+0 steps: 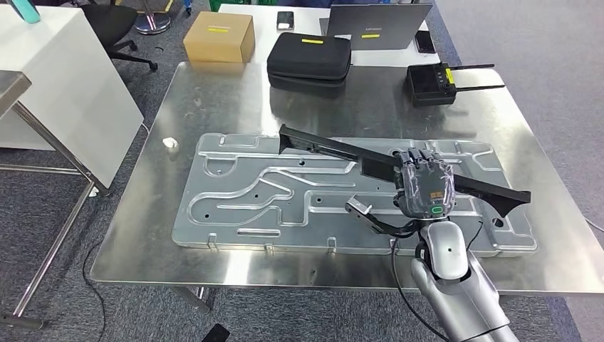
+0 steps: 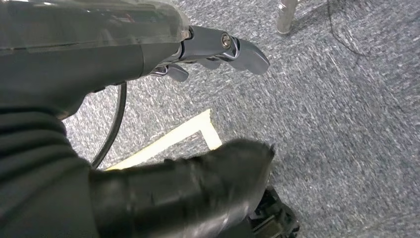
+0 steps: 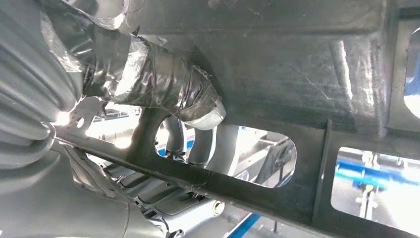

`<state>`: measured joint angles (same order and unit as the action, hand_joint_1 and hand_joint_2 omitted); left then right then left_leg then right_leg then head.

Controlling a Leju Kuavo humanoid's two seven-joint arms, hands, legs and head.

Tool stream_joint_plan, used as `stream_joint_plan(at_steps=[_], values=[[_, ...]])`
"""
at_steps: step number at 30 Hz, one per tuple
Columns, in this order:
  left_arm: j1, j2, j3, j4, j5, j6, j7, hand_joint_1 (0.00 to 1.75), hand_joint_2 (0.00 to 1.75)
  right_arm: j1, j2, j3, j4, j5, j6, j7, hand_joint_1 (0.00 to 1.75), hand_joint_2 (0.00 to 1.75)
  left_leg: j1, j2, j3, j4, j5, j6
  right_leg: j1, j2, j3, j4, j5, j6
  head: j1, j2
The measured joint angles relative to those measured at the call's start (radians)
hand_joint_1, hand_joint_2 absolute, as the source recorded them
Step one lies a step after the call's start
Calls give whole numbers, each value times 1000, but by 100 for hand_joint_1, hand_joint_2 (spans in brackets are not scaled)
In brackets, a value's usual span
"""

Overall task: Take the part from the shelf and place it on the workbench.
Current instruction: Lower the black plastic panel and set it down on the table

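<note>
right hand (image 1: pixel 425 187) fingers clamp the long black plastic bar (image 1: pixel 335 150) above the steel counter (image 1: pixel 214 92); next, lower and release.

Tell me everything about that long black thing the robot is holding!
The long black part looks like dull plastic, thin and stretched out like a rail, with a downturned hook at its right end. The right wrist view shows ribs and cut-out windows in it. It slants across the table, over the big stamped metal plate. The right hand grips it near the middle. Whether it touches the plate cannot be told.
</note>
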<state>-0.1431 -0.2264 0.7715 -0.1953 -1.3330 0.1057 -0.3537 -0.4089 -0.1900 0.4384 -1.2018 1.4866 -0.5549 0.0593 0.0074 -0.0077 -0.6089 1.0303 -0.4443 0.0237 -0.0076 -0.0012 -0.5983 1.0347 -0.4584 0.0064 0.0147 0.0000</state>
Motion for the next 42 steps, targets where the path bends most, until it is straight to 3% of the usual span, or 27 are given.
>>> stream_joint_plan(at_steps=[2,5,6,7,8,10,12,14,16,18,19,21,22,23,26,28,30,32,33,36,37,38,39,42], values=[[-1,0,-6,0,0,0,0,0,0,-2,0,-1,22,-2,-1,0,175,175,3,0,3,-7,4,13,-3,0,-10,25,-20,9,0,0],[-4,-1,-13,0,-4,0,0,0,0,-8,2,-4,57,-11,3,-1,175,175,3,1,5,-10,5,24,-6,0,-89,194,-103,19,0,0],[-3,-1,-15,0,-5,0,0,0,0,-8,2,-5,75,-15,4,0,175,175,2,0,5,-9,5,24,-6,0,-118,251,-121,21,0,0],[-3,-1,-16,0,-5,0,0,0,0,-9,3,-7,97,-18,3,2,175,175,1,0,5,-9,4,25,-6,0,-134,278,-120,21,0,0],[-2,-1,-16,0,-5,0,1,0,0,-11,4,-10,120,-18,-4,3,175,175,0,-1,7,-9,4,25,-5,0,-131,265,-100,19,0,0],[-3,-3,-19,0,-6,-1,3,0,0,-21,11,-19,178,-17,-26,7,175,175,-2,-3,12,-9,2,24,-2,0,-74,138,-28,7,0,0],[-5,-8,-24,0,-7,-3,7,0,0,-38,23,-30,243,-18,-55,11,175,175,-4,-3,15,-9,-1,19,6,0,-18,21,12,-7,0,0],[-9,-12,-32,0,-8,-5,10,0,0,-51,38,-38,306,-19,-83,14,175,175,-3,-2,16,-11,-1,10,15,-1,-3,-7,12,-15,-1,0],[-12,-14,-38,0,-8,-6,12,0,0,-63,57,-42,357,-20,-109,12,175,175,-3,-1,23,-11,-5,-1,12,-2,9,-23,18,-22,0,0],[-13,-15,-41,0,-8,-6,15,0,0,-76,76,-49,399,-24,-126,5,174,175,-3,0,9,34,-38,-11,4,-6,26,-45,27,-32,-4,0],[-13,-14,-42,0,-8,-6,16,0,0,-80,85,-52,415,-29,-129,0,158,175,0,1,-13,86,-69,-16,2,-9,31,-51,31,-35,-5,0],[-11,-14,-43,0,-8,-6,18,0,0,-86,99,-58,437,-37,-129,-7,71,175,8,1,-67,208,-128,-28,0,-12,29,-52,35,-37,-7,0],[-8,-14,-43,0,-8,-5,19,0,0,-87,105,-62,446,-39,-127,-9,28,175,13,2,-81,242,-137,-34,-1,-12,26,-51,36,-35,-7,0],[-7,-13,-43,0,-8,-5,18,0,0,-87,111,-65,453,-42,-125,-11,0,175,18,2,-77,240,-128,-41,-4,-11,22,-48,38,-32,-6,0],[-9,-11,-46,0,-7,-3,18,0,0,-83,122,-73,465,-47,-108,-13,0,175,32,3,16,72,-58,-60,-16,-4,-1,-20,37,-10,-7,0],[-11,-11,-52,0,-7,-2,18,0,0,-77,124,-79,469,-49,-99,-13,0,87,32,2,42,12,-43,-52,-16,-1,-17,1,30,9,-3,0],[-11,-12,-58,-1,-5,-2,18,0,0,-71,125,-83,470,-46,-92,-12,0,0,27,1,32,15,-39,-28,-18,2,-22,2,30,22,2,0],[-11,-11,-61,-1,-1,-1,18,0,0,-65,126,-83,468,-41,-83,-12,0,0,27,3,30,11,-30,-11,-22,2,-27,9,25,31,2,0],[-10,-11,-62,-1,0,-1,17,0,0,-62,126,-83,466,-39,-80,-12,0,0,27,4,29,9,-25,-4,-23,1,-38,34,6,33,3,0],[-9,-11,-64,-1,4,0,15,0,0,-51,126,-83,452,-30,-66,-12,0,0,21,5,23,8,-19,7,-22,1,-111,204,-89,33,3,0],[-8,-11,-64,-1,7,0,15,0,0,-44,125,-83,442,-26,-60,-12,0,0,18,4,22,8,-19,8,-21,1,-131,250,-104,31,3,0],[-6,-11,-64,-1,9,1,15,0,0,-36,125,-83,431,-23,-55,-12,0,0,15,4,22,8,-19,9,-19,1,-137,265,-102,28,3,0],[-4,-10,-64,-1,12,2,15,0,0,-28,123,-83,417,-19,-51,-12,0,0,13,3,23,8,-20,10,-16,1,-125,242,-81,23,3,0],[-3,-11,-64,-1,19,4,13,0,0,-6,116,-82,360,-12,-40,-13,0,0,9,1,26,8,-23,7,-1,0,-41,62,4,-5,2,0]])
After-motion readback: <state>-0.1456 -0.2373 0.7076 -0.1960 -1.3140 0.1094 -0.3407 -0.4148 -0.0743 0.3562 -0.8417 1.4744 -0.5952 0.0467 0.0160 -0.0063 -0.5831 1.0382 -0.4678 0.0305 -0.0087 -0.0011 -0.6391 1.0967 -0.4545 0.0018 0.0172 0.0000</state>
